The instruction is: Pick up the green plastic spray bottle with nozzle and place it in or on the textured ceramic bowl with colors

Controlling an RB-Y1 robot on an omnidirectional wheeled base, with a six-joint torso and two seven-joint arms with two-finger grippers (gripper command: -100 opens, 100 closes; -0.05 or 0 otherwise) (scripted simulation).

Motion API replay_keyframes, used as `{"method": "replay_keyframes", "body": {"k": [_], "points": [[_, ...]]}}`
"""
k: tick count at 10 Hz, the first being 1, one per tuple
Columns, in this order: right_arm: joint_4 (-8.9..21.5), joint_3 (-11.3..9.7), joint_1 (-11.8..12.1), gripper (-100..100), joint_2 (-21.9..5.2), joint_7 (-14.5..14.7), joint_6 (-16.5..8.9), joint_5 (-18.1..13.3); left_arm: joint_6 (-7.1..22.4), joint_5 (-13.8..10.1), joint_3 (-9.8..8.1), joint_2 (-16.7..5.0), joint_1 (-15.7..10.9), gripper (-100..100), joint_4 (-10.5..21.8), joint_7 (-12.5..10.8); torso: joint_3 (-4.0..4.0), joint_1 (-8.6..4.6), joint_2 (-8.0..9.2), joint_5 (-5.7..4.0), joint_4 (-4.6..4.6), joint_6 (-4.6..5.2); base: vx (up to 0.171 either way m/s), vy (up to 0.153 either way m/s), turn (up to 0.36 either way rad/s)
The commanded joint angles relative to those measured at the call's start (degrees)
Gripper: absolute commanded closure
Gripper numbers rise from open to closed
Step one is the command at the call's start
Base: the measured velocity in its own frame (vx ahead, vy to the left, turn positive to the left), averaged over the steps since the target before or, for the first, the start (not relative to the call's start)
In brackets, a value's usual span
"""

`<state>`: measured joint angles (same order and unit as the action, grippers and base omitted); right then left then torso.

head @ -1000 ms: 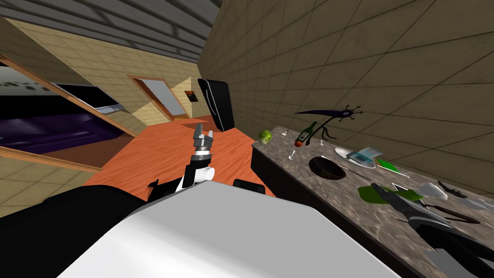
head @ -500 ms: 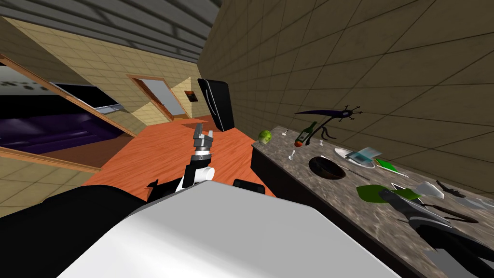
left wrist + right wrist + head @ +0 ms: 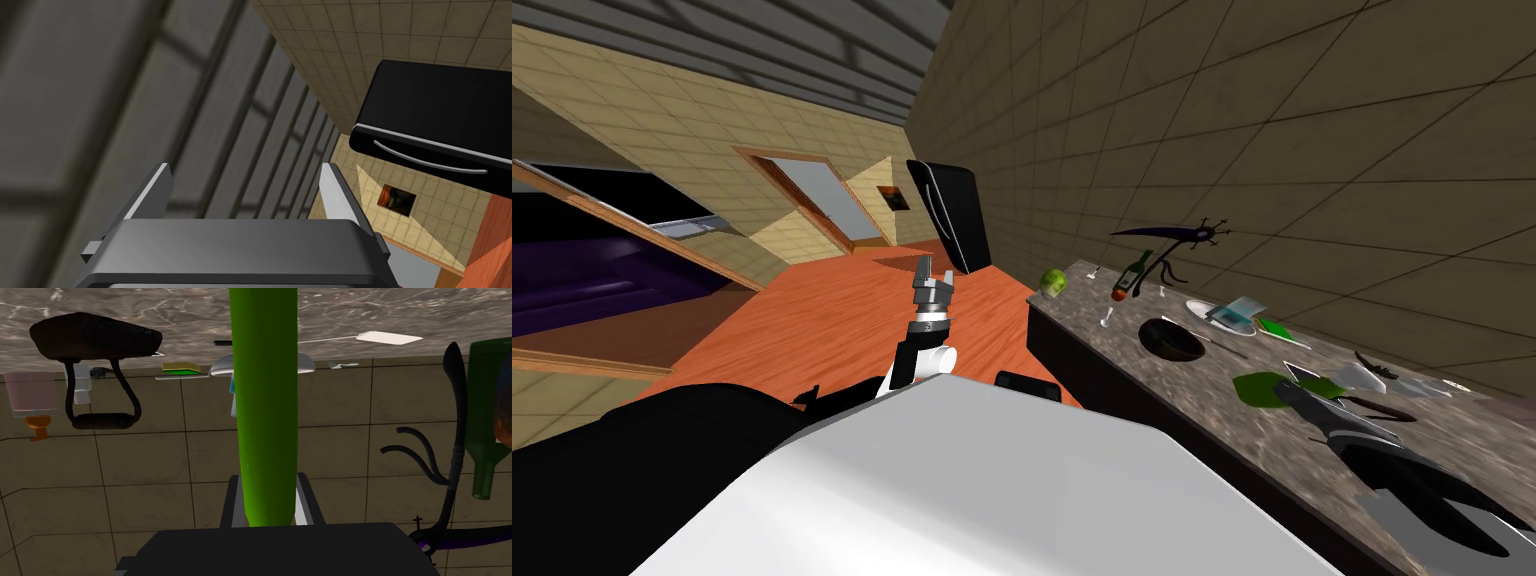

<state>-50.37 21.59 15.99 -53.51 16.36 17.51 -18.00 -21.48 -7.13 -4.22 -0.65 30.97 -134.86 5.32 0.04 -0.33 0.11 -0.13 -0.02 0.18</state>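
In the right wrist view, the green spray bottle (image 3: 265,413) runs up between my right gripper's (image 3: 267,500) fingers (image 3: 303,500), which press its sides. From the head view the bottle (image 3: 1257,388) is a green patch over the mottled stone counter (image 3: 1162,400), at the tip of my right gripper (image 3: 1294,394). A dark round bowl (image 3: 1171,340) sits on the counter a short way beyond, apart from the bottle. My left gripper (image 3: 933,276) is raised in front of my chest, with its fingers (image 3: 334,192) open on nothing.
Around the bowl stand a wine bottle (image 3: 1132,275), a small glass (image 3: 1109,318), a white plate (image 3: 1217,315) and a green round thing (image 3: 1054,282). Dark utensils (image 3: 1377,405) lie beside my right hand. A black cabinet (image 3: 947,215) stands at the counter's far end.
My right gripper has shut on the green bottle. My head camera has turned, so the counter and its things sit further left in the picture. The left arm is unmoved.
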Motion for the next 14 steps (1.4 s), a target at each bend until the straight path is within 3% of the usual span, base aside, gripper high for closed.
{"method": "replay_keyframes", "body": {"k": [1, 2, 3, 5, 6, 8, 9, 10, 11, 12, 13, 14], "points": [[-2.86, -1.49, 0.48, 100, 0.67, 0.06, -2.86, -0.20, 0.00, 0.00, 0.00, 0.00, 0.00, 0, 0.00, 0.00, 0.00, 0.00, 0.00, 0.00, 0.00, 0.00, 0.016, -0.053, -0.148], [-5.16, -1.49, 0.48, 100, 0.67, 0.06, -2.94, -0.20, 0.00, 0.00, 0.00, 0.00, 0.00, 0, 0.00, 0.00, -0.02, -0.03, -0.01, -0.03, -0.03, 0.08, 0.016, -0.039, -0.093], [-6.89, -2.82, 1.02, 100, 1.19, 0.00, -5.50, -0.34, 0.00, 0.00, 0.00, 0.00, 0.00, 0, 0.00, 0.00, -0.03, -0.02, -0.03, -0.07, -0.04, 0.03, 0.025, -0.052, -0.185], [-9.68, -2.82, 1.02, 100, 1.19, 0.00, -5.50, -0.34, 0.00, 0.00, 0.00, 0.00, 0.00, 0, 0.00, 0.00, -0.06, -0.14, -0.03, -0.15, -0.09, 0.14, 0.009, -0.027, -0.066], [-11.44, -4.15, 1.57, 100, 1.70, -0.05, -8.06, -0.48, 0.00, 0.00, 0.00, 0.00, -0.01, 0, 0.00, 0.00, -0.05, -0.04, -0.02, -0.11, -0.07, 0.04, 0.012, -0.034, -0.151], [-14.06, -4.15, 1.57, 100, 1.70, -0.05, -8.06, -0.48, 0.00, 0.00, 0.00, 0.00, 0.00, 0, 0.00, 0.00, -0.04, -0.18, 0.04, -0.23, -0.12, 0.19, 0.009, -0.026, -0.065], [-15.71, -5.47, 2.12, 100, 2.21, -0.11, -10.62, -0.62, 0.00, 0.00, 0.01, 0.00, -0.01, 0, 0.00, 0.00, -0.03, -0.14, 0.04, -0.21, -0.10, 0.09, 0.013, -0.042, -0.193], [-17.54, -5.47, 2.12, 100, 2.21, -0.11, -10.62, -0.62, 0.00, 0.00, 0.00, 0.00, 0.00, 0, 0.00, 0.00, -0.03, -0.23, 0.06, -0.22, -0.12, 0.25, 0.017, -0.037, -0.112], [-19.85, -6.80, 2.66, 100, 2.73, -0.16, -13.18, -0.75, 0.00, 0.00, 0.00, 0.00, 0.00, 0, 0.00, 0.00, -0.02, -0.22, 0.05, -0.22, -0.10, 0.13, 0.025, -0.052, -0.146], [-22.08, -6.80, 2.66, 100, 2.73, -0.16, -13.18, -0.75, 0.00, 0.00, 0.00, 0.00, 0.00, 0, 0.00, 0.00, -0.04, -0.27, 0.03, -0.25, -0.12, 0.19, 0.016, -0.042, -0.097], [-24.05, -8.13, 3.21, 100, 3.24, -0.21, -15.74, -0.89, 0.00, 0.00, 0.00, 0.00, 0.00, 0, 0.00, 0.00, -0.03, -0.24, 0.03, -0.21, -0.09, 0.12, 0.018, -0.049, -0.177], [-25.24, -8.13, 3.21, 100, 3.24, -0.21, -15.74, -0.89, 0.00, 0.00, 0.00, 0.00, 0.00, 0, 0.00, 0.00, -0.04, -0.27, 0.04, -0.25, -0.12, 0.21, 0.019, -0.038, -0.103]]}}
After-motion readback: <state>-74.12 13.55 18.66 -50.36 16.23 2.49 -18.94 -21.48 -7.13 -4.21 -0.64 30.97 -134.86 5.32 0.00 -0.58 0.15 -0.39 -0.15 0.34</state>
